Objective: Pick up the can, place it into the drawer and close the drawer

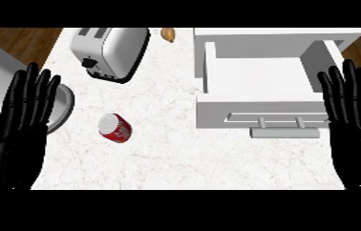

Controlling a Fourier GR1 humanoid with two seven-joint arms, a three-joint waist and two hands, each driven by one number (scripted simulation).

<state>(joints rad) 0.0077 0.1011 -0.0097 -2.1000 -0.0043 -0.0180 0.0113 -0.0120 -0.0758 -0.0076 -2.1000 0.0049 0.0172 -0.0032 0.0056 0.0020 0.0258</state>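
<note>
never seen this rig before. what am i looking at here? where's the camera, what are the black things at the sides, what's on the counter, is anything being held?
There is one picture, taken from the robot's head, looking steeply down at a white marble counter. The black shapes at the sides are the robot's two hands. The left hand shows at the left edge and the right hand at the right edge. Both are open with fingers pointing up, resting, and hold nothing.

On the counter lies a red can, left of centre. Behind it sits a silver toaster. To the right is a white drawer, pulled open, with a bar handle on its front. A small brownish item lies at the far edge; I cannot tell what it is. A grey round rim peeks out beside the left hand.

The can is not yet picked up.
</note>
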